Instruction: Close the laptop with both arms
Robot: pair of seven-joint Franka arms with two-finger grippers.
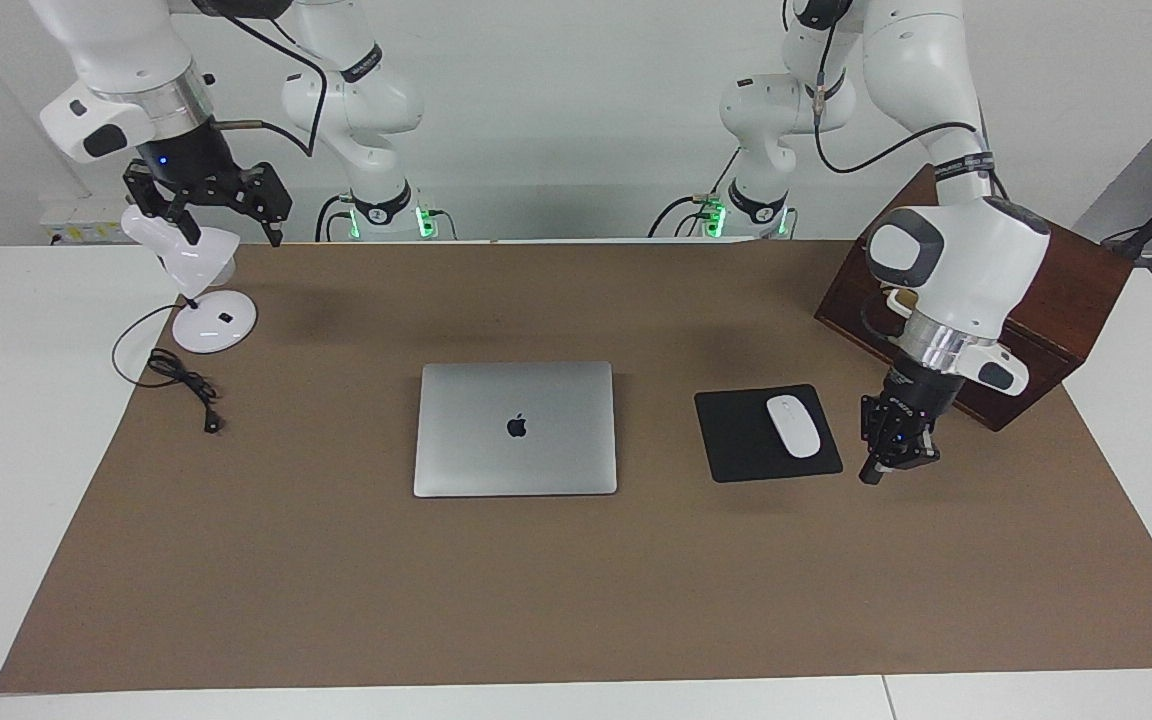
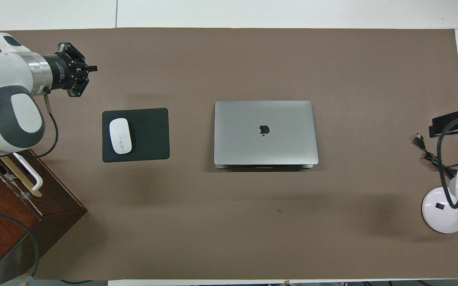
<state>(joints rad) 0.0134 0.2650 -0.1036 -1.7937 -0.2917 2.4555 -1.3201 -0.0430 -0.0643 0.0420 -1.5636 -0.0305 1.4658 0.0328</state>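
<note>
The silver-grey laptop [image 1: 516, 428] [image 2: 264, 133] lies in the middle of the brown mat with its lid flat down and the dark logo facing up. My left gripper [image 1: 871, 476] [image 2: 93, 70] hangs low over the mat just off the mouse pad's edge, toward the left arm's end. It is shut and holds nothing. My right gripper [image 1: 231, 232] is raised over the desk lamp at the right arm's end, open and empty. Neither gripper touches the laptop.
A black mouse pad [image 1: 731, 445] with a white mouse [image 1: 794, 425] lies beside the laptop toward the left arm's end. A dark wooden box [image 1: 1046, 270] stands at that end. A white desk lamp [image 1: 214, 322] and its black cable [image 1: 181, 385] sit at the right arm's end.
</note>
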